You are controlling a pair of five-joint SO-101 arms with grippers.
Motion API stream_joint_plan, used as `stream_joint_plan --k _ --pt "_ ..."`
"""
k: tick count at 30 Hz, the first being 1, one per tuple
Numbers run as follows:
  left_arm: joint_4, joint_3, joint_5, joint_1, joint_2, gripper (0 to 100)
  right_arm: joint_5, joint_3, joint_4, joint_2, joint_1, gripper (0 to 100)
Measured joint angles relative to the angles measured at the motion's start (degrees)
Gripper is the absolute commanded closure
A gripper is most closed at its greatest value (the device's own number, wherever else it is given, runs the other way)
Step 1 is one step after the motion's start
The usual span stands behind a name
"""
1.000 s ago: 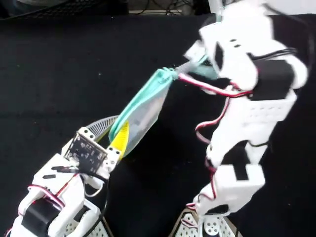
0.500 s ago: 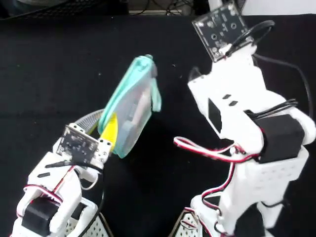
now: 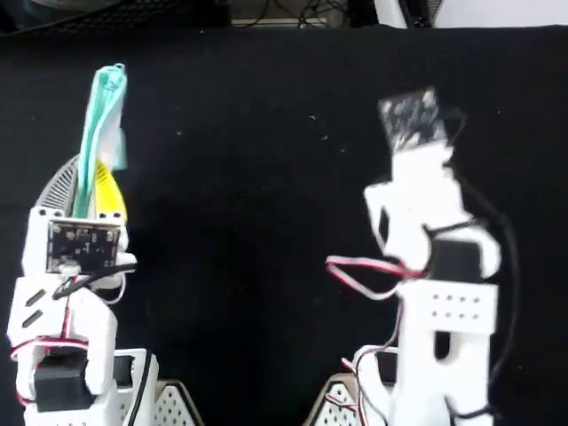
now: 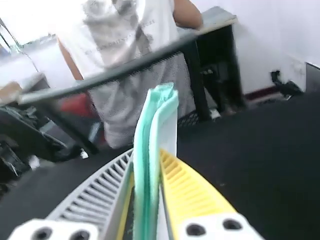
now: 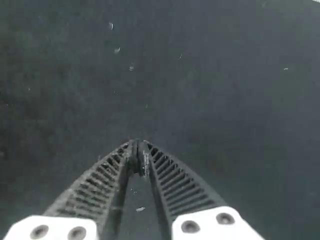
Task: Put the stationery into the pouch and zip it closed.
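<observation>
The teal and clear pouch (image 3: 102, 124) is held up off the black table at the far left, seen edge-on, with its far end pointing toward the table's back edge. My left gripper (image 3: 94, 188) is shut on its near end. In the left wrist view, the grey finger (image 4: 95, 187) and the yellow finger (image 4: 192, 192) pinch the pouch (image 4: 152, 145) between them. What the pouch holds cannot be told. My right gripper (image 5: 137, 152) is shut on nothing and hovers over bare black cloth. The right arm (image 3: 430, 240) stands folded back at the right.
Black cloth (image 3: 257, 177) covers the whole table between the arms. Both arm bases (image 3: 355, 404) sit at the front edge. The table's back edge (image 3: 266, 27) runs along the top of the high view, with clutter beyond it.
The right gripper let go of the pouch's far end and that arm drew back to the right. The left arm swung the pouch leftward and straightened it toward the back.
</observation>
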Motion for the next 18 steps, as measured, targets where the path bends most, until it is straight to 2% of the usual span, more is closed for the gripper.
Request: stream_joint_plan --k 4,8,12,18 --pt "-6.7 6.8 -6.0 1.0 5.2 97 -0.1 19.6 -12.4 -8.8 0.8 98.5" --pt "-13.3 6.3 -7.0 1.8 15.2 97 -3.3 32.9 -20.7 -16.4 1.5 98.4" --pt "-14.5 0.7 -4.3 6.1 28.0 97 -7.9 39.1 -23.6 -22.8 1.3 98.3" --pt "-14.6 -9.4 2.0 15.0 50.8 97 -8.7 45.7 -23.8 -31.8 1.4 98.3"
